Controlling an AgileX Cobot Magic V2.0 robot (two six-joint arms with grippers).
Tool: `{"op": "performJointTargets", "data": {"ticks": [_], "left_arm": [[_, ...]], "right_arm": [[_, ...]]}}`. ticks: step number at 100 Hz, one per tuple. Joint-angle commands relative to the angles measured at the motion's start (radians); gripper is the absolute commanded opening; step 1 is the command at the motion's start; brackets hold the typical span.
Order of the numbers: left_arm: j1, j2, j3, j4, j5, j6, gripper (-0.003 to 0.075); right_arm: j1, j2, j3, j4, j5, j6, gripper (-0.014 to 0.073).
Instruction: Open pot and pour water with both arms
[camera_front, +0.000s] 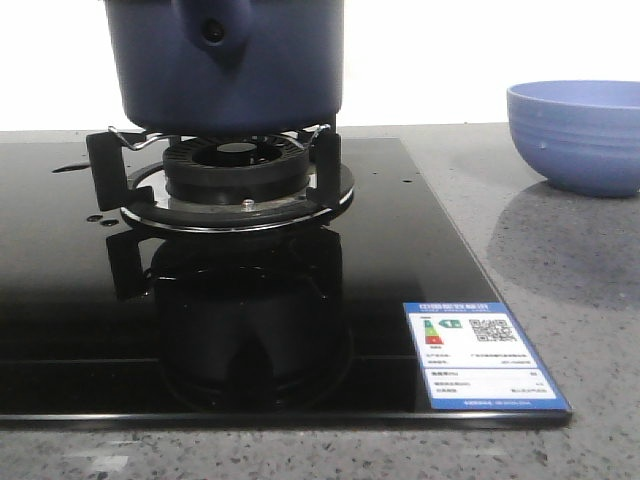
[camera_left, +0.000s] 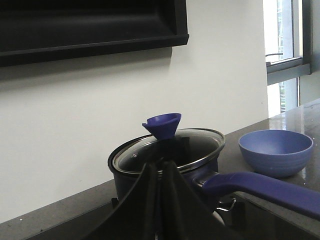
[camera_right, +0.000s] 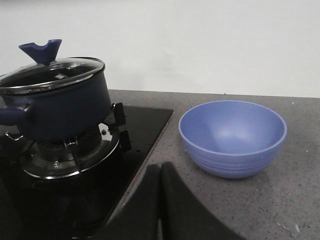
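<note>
we see the black glass cooktop (camera_front: 300, 330) on the grey counter (camera_right: 280, 200). the pot (camera_front: 225, 65) sits on the burner stand (camera_front: 225, 175), glass lid (camera_left: 167, 147) on, blue knob (camera_left: 162, 125) up, long handle (camera_left: 260, 187) sticking out. the lighter blue bowl (camera_right: 232, 137) stands beside the cooktop, looks empty. left gripper (camera_left: 159, 200) and right gripper (camera_right: 160, 202) fingers pressed together, holding nothing.
</note>
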Motion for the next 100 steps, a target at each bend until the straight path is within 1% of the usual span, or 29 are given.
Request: {"op": "performJointTargets", "data": {"ticks": [1, 6, 9, 13, 14, 17, 18, 19, 20, 21, 22, 23, 24, 25, 29, 35, 40, 47, 58, 68, 79, 88, 95, 100], "left_arm": [[-0.006, 0.005, -0.031, 0.048, -0.01, -0.01, -0.002], [-0.006, 0.003, -0.031, 0.155, 0.001, -0.038, -0.002], [-0.006, 0.003, -0.031, 0.276, 0.019, -0.091, -0.002], [-0.006, 0.003, -0.029, 0.418, 0.018, -0.23, -0.002], [-0.006, 0.003, -0.026, 0.479, 0.011, -0.26, -0.002], [-0.006, 0.003, -0.019, 0.609, -0.01, -0.428, -0.002], [-0.006, 0.003, -0.014, 0.675, -0.017, -0.463, -0.002], [-0.006, 0.003, -0.011, 0.708, -0.034, -0.499, -0.002], [-0.006, 0.003, -0.007, 0.74, -0.043, -0.569, -0.002], [-0.006, 0.0, 0.001, 0.804, -0.062, -0.603, -0.002], [-0.006, -0.002, 0.005, 0.834, -0.073, -0.666, -0.002], [-0.006, -0.004, 0.015, 0.891, -0.084, -0.696, -0.002], [-0.006, -0.004, 0.02, 0.918, -0.106, -0.75, -0.002], [-0.006, -0.006, 0.032, 0.968, -0.118, -0.774, -0.002], [-0.004, -0.021, 0.063, 1.068, -0.188, -0.884, -0.002], [-0.004, -0.057, 0.128, 1.182, -0.293, -0.958, -0.002], [-0.002, -0.097, 0.184, 1.223, -0.363, -0.994, -0.002], [0.018, -0.165, 0.267, 1.237, -0.44, -1.031, -0.002], [0.068, -0.264, 0.364, 1.241, -0.453, -1.094, -0.002], [0.128, -0.315, 0.414, 1.265, -0.413, -1.179, -0.002], [0.181, -0.323, 0.455, 1.268, -0.364, -1.255, -0.002], [0.206, -0.323, 0.477, 1.259, -0.268, -1.289, -0.002], [0.206, -0.323, 0.491, 1.255, -0.212, -1.303, -0.002], [0.206, -0.326, 0.491, 1.252, -0.148, -1.303, -0.002]], "right_arm": [[0.0, 0.013, -0.023, 0.014, -0.072, -0.014, -0.0064], [0.0, 0.013, -0.023, 0.014, -0.072, -0.014, -0.0064], [0.0, 0.013, -0.023, 0.014, -0.072, -0.014, -0.0064], [0.0, 0.013, -0.023, 0.014, -0.072, -0.014, -0.0064], [0.0, 0.013, -0.023, 0.014, -0.072, -0.014, -0.0064], [0.0, 0.013, -0.023, 0.014, -0.072, -0.014, -0.0064], [0.0, 0.013, -0.023, 0.014, -0.072, -0.014, -0.0064], [0.0, 0.013, -0.023, 0.014, -0.072, -0.014, -0.0064], [0.0, 0.013, -0.023, 0.014, -0.072, -0.014, -0.0064], [0.0, 0.013, -0.023, 0.014, -0.072, -0.014, -0.0064], [0.0, 0.013, -0.023, 0.014, -0.072, -0.014, -0.0064], [0.0, 0.013, -0.023, 0.014, -0.072, -0.014, -0.0064], [0.0, 0.013, -0.023, 0.014, -0.072, -0.014, -0.0064], [0.0, 0.013, -0.023, 0.014, -0.072, -0.014, -0.0064], [0.0, 0.013, -0.023, 0.014, -0.072, -0.014, -0.0064], [0.0, 0.013, -0.023, 0.014, -0.072, -0.014, -0.0064], [0.0, 0.013, -0.023, 0.014, -0.072, -0.014, -0.0064], [0.0, 0.013, -0.023, 0.014, -0.072, -0.014, -0.0064], [0.0, 0.013, -0.023, 0.014, -0.072, -0.014, -0.0064], [0.0, 0.013, -0.023, 0.014, -0.072, -0.014, -0.0064], [0.0, 0.013, -0.023, 0.014, -0.072, -0.014, -0.0064], [0.0, 0.013, -0.023, 0.014, -0.072, -0.014, -0.0064], [0.0, 0.013, -0.023, 0.014, -0.072, -0.014, -0.0064], [0.0, 0.013, -0.023, 0.014, -0.072, -0.014, -0.0064]]}}
